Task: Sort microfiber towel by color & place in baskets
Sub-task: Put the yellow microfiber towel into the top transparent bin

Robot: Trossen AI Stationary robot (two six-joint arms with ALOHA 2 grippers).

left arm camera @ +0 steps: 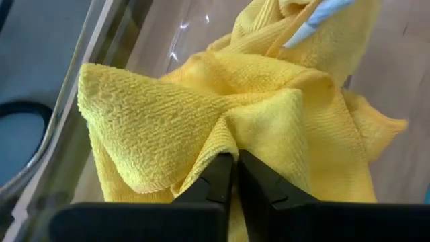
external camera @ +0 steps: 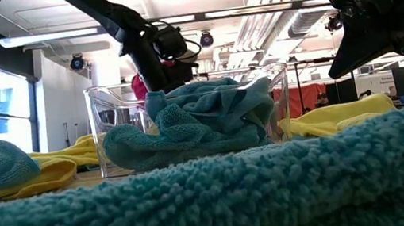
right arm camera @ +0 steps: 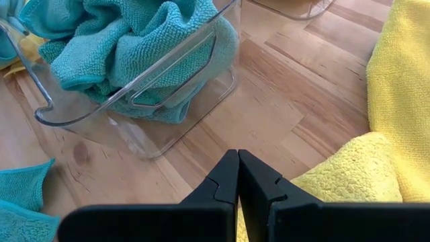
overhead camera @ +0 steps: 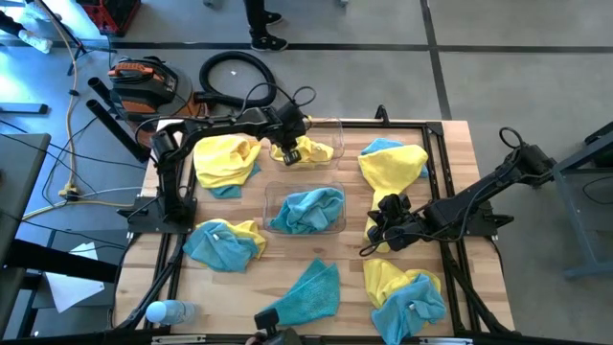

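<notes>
My left gripper (left arm camera: 235, 160) is over the far clear basket (overhead camera: 330, 134) and is shut on a bright yellow towel (overhead camera: 308, 150) that sits in it. The near basket (overhead camera: 337, 225) holds turquoise towels (overhead camera: 306, 209). My right gripper (overhead camera: 375, 235) hangs shut above the table to the right of that basket, over the edge of a yellow towel (right arm camera: 349, 178), and touches nothing. The low view shows it raised (external camera: 336, 70). More yellow and turquoise towels lie in heaps on the table. My left gripper pinches a raised fold of the yellow towel (left arm camera: 232, 138) between its two fingertips, coming from above and slanting down. The cloth spreads out below the fingers in bunched folds, next to the basket's wall (left arm camera: 101, 60).
Mixed towel heaps lie at the far left (overhead camera: 225, 158), near left (overhead camera: 222, 241), far right (overhead camera: 393, 163) and near right (overhead camera: 407, 292). A turquoise towel (overhead camera: 311, 292) lies by the near edge. A plastic bottle (overhead camera: 168, 311) lies at the near left corner. Bare wood (right arm camera: 269, 114) shows between the baskets.
</notes>
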